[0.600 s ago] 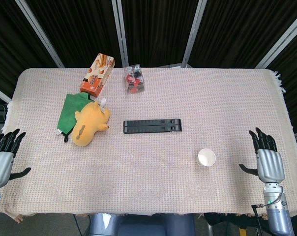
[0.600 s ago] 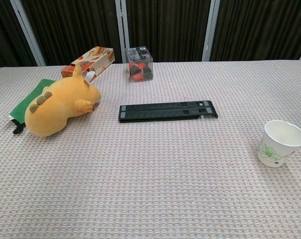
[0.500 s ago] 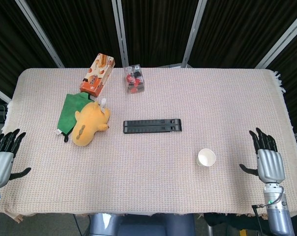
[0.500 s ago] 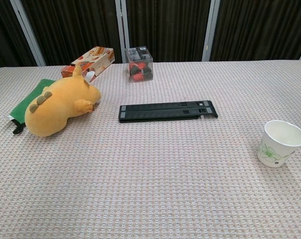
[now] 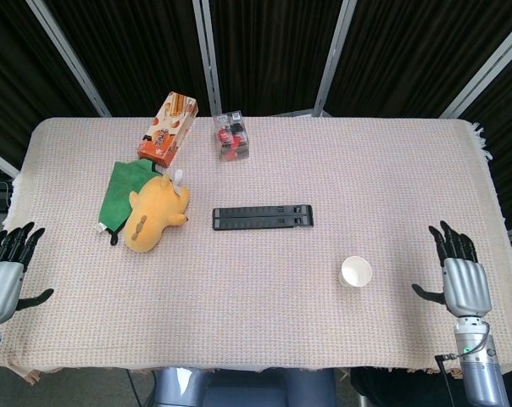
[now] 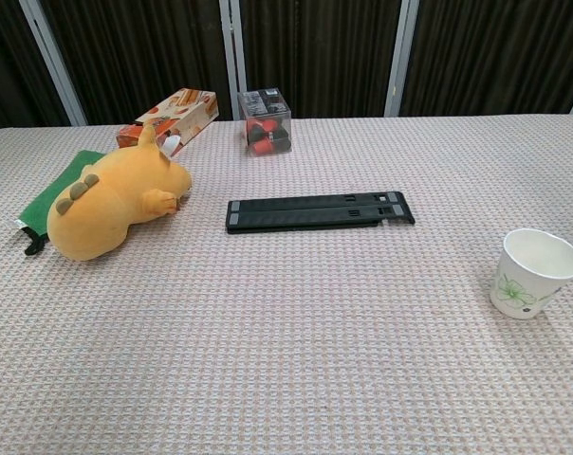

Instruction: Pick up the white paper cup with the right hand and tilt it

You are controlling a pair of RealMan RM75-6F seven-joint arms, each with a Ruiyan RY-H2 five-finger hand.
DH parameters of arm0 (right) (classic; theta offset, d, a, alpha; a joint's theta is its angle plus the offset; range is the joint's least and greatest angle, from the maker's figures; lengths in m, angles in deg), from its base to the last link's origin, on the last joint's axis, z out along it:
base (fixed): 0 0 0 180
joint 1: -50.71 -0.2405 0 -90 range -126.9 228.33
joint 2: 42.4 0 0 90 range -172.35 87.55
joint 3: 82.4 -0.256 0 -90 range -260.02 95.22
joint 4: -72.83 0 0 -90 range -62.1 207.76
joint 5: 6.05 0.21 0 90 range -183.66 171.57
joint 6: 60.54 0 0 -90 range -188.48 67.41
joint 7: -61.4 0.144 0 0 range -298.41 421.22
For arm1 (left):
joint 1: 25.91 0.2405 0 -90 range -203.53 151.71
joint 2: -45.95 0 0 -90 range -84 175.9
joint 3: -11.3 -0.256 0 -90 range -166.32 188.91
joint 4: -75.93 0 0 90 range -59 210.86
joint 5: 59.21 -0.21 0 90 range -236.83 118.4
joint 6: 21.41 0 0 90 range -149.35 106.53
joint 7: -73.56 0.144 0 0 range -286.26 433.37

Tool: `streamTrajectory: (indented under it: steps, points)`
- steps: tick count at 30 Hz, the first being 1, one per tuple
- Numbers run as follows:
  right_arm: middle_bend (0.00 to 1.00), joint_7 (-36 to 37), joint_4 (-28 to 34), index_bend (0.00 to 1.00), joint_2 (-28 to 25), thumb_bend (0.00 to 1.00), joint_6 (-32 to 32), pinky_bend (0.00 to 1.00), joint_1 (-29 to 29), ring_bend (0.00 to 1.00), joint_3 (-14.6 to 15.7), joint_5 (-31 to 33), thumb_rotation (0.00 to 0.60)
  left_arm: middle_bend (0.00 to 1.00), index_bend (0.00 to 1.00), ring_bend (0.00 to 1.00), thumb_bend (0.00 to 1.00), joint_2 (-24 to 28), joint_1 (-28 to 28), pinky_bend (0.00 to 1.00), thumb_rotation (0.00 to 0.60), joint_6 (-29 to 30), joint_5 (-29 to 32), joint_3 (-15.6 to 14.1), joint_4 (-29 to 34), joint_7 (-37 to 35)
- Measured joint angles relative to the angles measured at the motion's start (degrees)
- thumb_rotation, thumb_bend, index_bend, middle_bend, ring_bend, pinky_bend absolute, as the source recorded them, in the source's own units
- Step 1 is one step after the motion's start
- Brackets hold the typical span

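The white paper cup [image 5: 356, 272] stands upright on the cloth-covered table, right of centre and toward the near edge; the chest view shows its green flower print [image 6: 536, 273]. My right hand [image 5: 461, 275] hovers at the table's right near corner, fingers spread, about a hand's width to the right of the cup and apart from it. My left hand [image 5: 3, 270] hovers open by the left near corner, holding nothing. Neither hand shows in the chest view.
A black folded stand [image 5: 263, 217] lies mid-table. A yellow plush toy [image 5: 154, 214] lies on a green cloth [image 5: 125, 189] at the left. An orange snack box [image 5: 167, 128] and a clear box of red and black items [image 5: 232, 136] sit at the back.
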Motion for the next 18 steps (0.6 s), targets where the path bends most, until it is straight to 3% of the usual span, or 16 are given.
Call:
streamTrajectory:
  steps: [2,4,6,8,12,18]
  points:
    - [0.0,0.3,0.8,0.09,-0.5,0.1,0.5,0.0,-0.1,0.0,0.3,-0.3,0.6,0.0,0.0,0.0,0.0,0.0,0.0,0.0,0.6,0.0,0.0,0.0,0.0,0.1]
    - [0.0,0.7,1.8,0.09,-1.3,0.1,1.4,0.0,-0.2,0.0,0.7,-0.6,0.6,0.0,0.0,0.0,0.0,0.0,0.0,0.0,0.6,0.0,0.0,0.0,0.1,0.1]
    - [0.0,1.6,3.8,0.0,-2.8,0.09,3.0,0.0,-0.4,0.0,1.3,-1.1,0.6,0.0,0.0,0.0,0.0,0.0,0.1,0.0,0.6,0.1,-0.1,-0.1,0.1,0.2]
    - [0.0,2.8,6.9,0.0,-5.4,0.09,5.5,0.0,-0.9,0.0,2.1,-1.7,0.6,0.0,0.0,0.0,0.0,0.0,0.1,0.0,0.6,0.2,-0.1,-0.1,0.1,0.3]
    - [0.0,4.6,11.8,0.07,-9.8,0.09,10.5,0.0,-2.2,0.0,3.3,-2.4,0.6,0.0,0.0,0.0,0.0,0.0,0.1,0.0,0.6,0.1,-0.1,-0.1,0.2,0.3]
    - [0.0,3.5,13.6,0.13,-9.8,0.09,15.0,0.0,-5.2,0.0,3.6,-0.5,0.6,0.0,0.0,0.0,0.0,0.1,0.0,0.0,0.6,0.0,-0.1,-0.1,0.2,0.2]
